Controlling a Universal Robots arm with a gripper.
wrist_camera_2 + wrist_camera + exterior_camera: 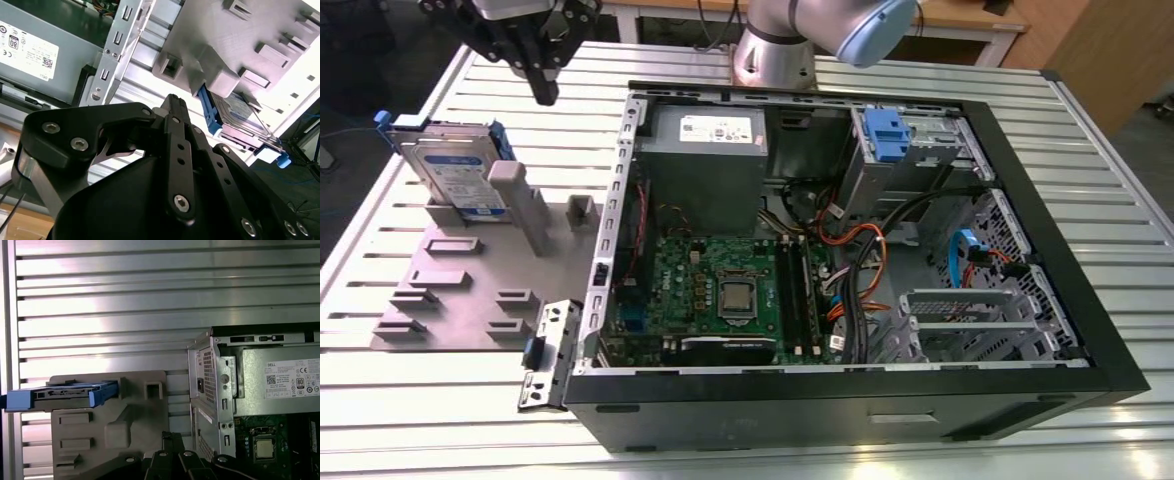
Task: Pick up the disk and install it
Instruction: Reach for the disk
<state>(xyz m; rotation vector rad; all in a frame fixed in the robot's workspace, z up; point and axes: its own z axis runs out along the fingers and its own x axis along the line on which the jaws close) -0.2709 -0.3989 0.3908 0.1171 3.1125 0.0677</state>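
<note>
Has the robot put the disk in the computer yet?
Not yet, nothing looks done. The silver metal disk in its blue plastic carrier stands upright in the grey plastic holder, outside the open black computer case. The black gripper hangs near it, shut and empty. Picking up and installing are both left.

I work over a counter (440,400) of ribbed silver metal, and in the first wrist view its slats (150,290) throw back broad bands of bright white light. Behind the counter in the exterior view stands a pale wooden table (961,22) on a white frame, and at the exterior view's right a tall wooden panel (1107,70) of a warmer brown rises beside it. Off the counter's edge at the exterior view's left, the floor (354,110) lies dark.
</note>
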